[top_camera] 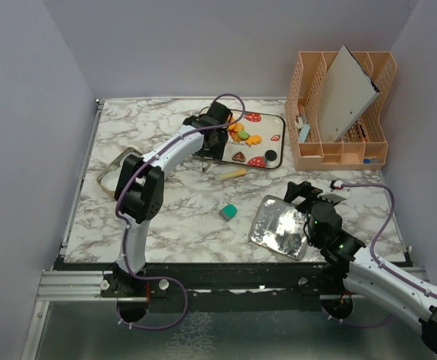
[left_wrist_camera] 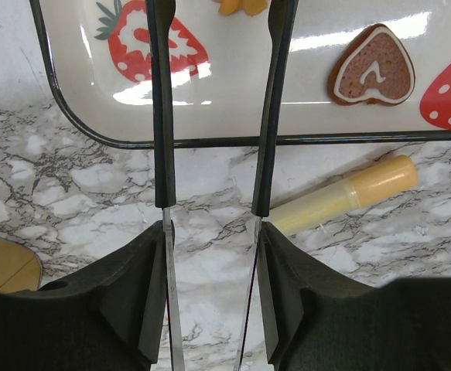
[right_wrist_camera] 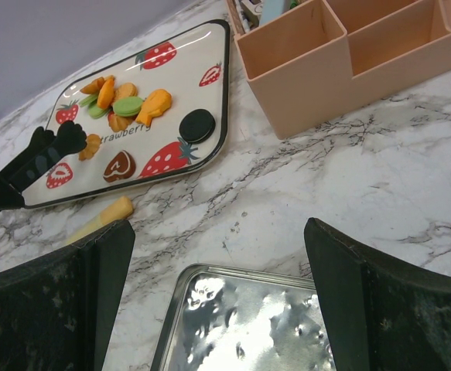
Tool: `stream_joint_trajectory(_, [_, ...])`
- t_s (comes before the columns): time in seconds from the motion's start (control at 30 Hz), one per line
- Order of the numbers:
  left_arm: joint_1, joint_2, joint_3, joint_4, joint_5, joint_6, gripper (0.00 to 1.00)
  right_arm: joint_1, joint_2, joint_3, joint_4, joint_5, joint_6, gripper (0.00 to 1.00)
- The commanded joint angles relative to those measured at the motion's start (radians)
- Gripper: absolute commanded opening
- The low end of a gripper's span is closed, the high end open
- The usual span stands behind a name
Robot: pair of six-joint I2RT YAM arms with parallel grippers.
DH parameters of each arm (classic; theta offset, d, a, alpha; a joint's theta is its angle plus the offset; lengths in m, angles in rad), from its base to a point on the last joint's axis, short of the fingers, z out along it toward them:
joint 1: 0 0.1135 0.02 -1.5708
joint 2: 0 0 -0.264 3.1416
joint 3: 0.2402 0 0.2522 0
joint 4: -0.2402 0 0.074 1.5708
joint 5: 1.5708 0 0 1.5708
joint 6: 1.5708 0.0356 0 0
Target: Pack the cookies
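The cookies (top_camera: 242, 136) lie on a strawberry-print tray (top_camera: 272, 136) at the back of the marble counter (top_camera: 181, 217). Most sit in an orange and green heap, with a brown heart cookie (left_wrist_camera: 374, 68) and a black round cookie (right_wrist_camera: 196, 125) apart near the tray's front edge. The left gripper (top_camera: 217, 142) hangs over the tray's left part, holding black-tipped tongs open with nothing clamped between them. A yellow tube (left_wrist_camera: 349, 193) lies on the counter just in front of the tray. The right gripper (right_wrist_camera: 217, 294) stands wide apart and empty above a silver tin (top_camera: 280, 227). A peach organizer (top_camera: 342, 146) stands at the back right.
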Motion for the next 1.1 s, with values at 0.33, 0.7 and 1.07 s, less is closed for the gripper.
stream_joint_trajectory(0.33, [0.000,0.054,0.049,0.005,0.037,0.014,0.51,0.002,-0.001,0.008,-0.018,0.019,-0.011,1.00])
stream_joint_trajectory(0.7, [0.000,0.060,0.060,-0.005,0.027,0.025,0.34,0.002,-0.001,0.007,-0.018,0.020,-0.012,1.00])
stream_joint_trajectory(1.07, [-0.001,-0.058,0.015,-0.008,0.036,0.012,0.07,0.002,0.002,0.007,-0.013,0.019,-0.012,1.00])
